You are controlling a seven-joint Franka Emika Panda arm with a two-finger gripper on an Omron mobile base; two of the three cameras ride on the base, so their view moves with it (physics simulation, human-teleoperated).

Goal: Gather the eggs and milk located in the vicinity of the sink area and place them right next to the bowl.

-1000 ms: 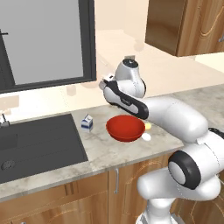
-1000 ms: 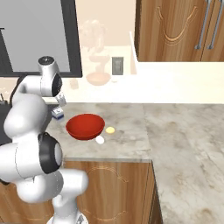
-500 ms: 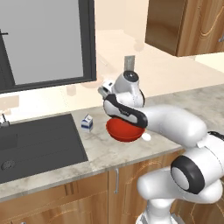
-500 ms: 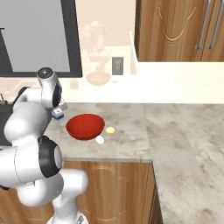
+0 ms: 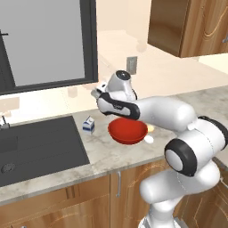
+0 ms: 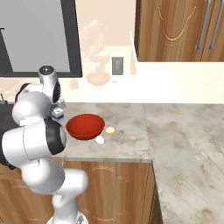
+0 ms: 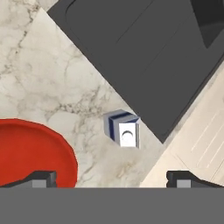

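Note:
The milk (image 5: 88,125) is a small white and blue carton standing on the counter between the sink (image 5: 35,142) and the red bowl (image 5: 128,130). Two eggs lie right of the bowl, a yellowish one (image 5: 151,128) and a white one (image 5: 148,139). My gripper (image 5: 97,94) hangs above the counter, a little behind and right of the carton. In the hand view the gripper (image 7: 111,179) is open and holds nothing. The milk (image 7: 123,129) lies just beyond it, the bowl (image 7: 30,151) at lower left, the sink (image 7: 144,57) above. From the right, the bowl (image 6: 85,126), eggs (image 6: 110,130) and milk (image 6: 57,114) show.
A dark window (image 5: 44,42) sits above the sink, with a faucet (image 5: 4,122) at the basin's back left. A wall outlet (image 5: 132,63) is behind the bowl. Wooden cabinets (image 5: 191,26) hang at upper right. The marble counter (image 6: 175,131) extends to the right.
The arm has swung left from above the bowl toward the milk carton and lowered somewhat. The jaws stayed open. Bowl, eggs and carton have not moved.

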